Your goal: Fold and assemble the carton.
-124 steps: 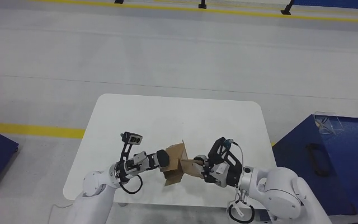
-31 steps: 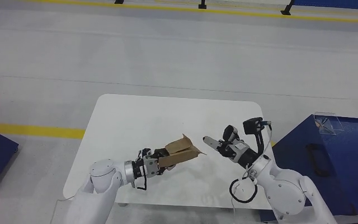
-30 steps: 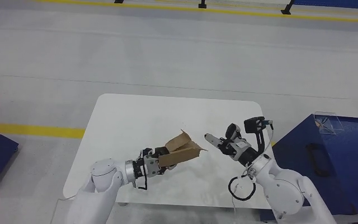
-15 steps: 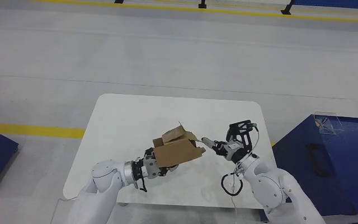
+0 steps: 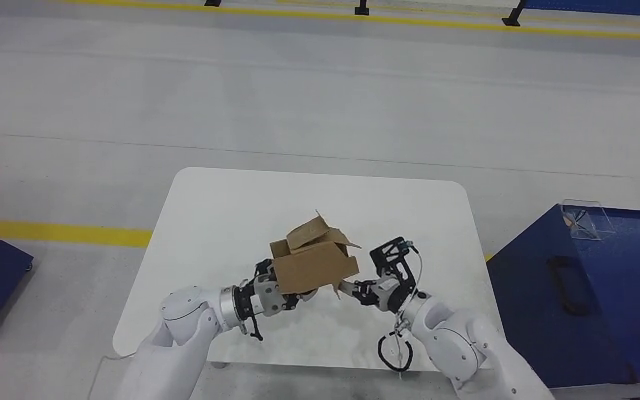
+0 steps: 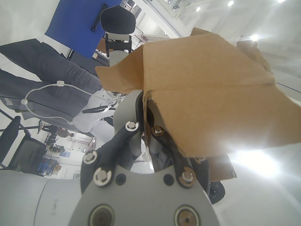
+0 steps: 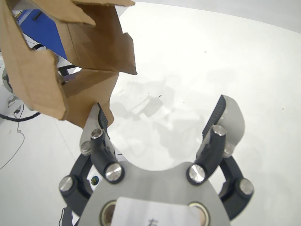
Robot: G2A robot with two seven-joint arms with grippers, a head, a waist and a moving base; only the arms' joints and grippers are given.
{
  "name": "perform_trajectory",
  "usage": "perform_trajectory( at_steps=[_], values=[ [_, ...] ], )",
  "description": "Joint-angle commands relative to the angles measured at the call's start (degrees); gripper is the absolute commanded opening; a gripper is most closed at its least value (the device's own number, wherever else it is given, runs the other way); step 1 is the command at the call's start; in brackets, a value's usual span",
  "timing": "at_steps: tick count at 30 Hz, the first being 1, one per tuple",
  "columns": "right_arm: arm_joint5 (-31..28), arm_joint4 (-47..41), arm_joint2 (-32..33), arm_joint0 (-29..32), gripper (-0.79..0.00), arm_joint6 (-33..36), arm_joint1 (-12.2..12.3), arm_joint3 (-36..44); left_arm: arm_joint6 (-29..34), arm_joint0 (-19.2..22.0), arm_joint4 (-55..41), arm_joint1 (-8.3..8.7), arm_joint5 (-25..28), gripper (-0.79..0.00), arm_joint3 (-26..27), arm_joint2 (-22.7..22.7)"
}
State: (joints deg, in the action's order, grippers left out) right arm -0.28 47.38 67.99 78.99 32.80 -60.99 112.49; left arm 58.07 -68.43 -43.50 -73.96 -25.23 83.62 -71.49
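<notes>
A brown cardboard carton point(image 5: 314, 262) is held up above the white table point(image 5: 230, 210), part unfolded, with loose flaps sticking out at its top and at its underside. My left gripper point(image 6: 145, 116) is shut on one of the carton's point(image 6: 207, 81) lower panels. My right gripper point(image 7: 160, 115) stands open just beside the carton point(image 7: 70, 45), and one of its fingers point(image 7: 100, 116) touches a hanging lower flap; nothing lies between its fingers. In the top view the right gripper point(image 5: 350, 290) sits at the carton's lower right corner.
A blue cabinet point(image 5: 580, 290) stands off the table's right side. The table's far half and left side are bare. Yellow floor lines run behind and to the left of the table.
The left arm has lowered and turned the carton upright, so its flaps now point up. The right arm has swung in from the right and lowered to the carton's bottom corner.
</notes>
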Motion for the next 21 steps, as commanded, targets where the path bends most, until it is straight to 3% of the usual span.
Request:
perform_trajectory(
  at_steps=[1,12,21],
  values=[
    [1.2,-0.9,0.6,-0.3,0.0,-1.3,-0.2,0.2,-0.7,0.0,0.4,0.09,0.5,-0.785,0.0,0.1],
    [0.7,-5.9,7.1,2.6,0.0,-3.1,0.1,5.0,-3.5,-0.1,1.9,0.6,3.3,-0.785,-0.5,0.6],
    [0.8,-3.6,3.1,1.6,0.0,-2.0,-0.5,6.0,-4.5,-0.2,1.3,0.92,4.0,-0.785,-0.2,0.9]
  ],
)
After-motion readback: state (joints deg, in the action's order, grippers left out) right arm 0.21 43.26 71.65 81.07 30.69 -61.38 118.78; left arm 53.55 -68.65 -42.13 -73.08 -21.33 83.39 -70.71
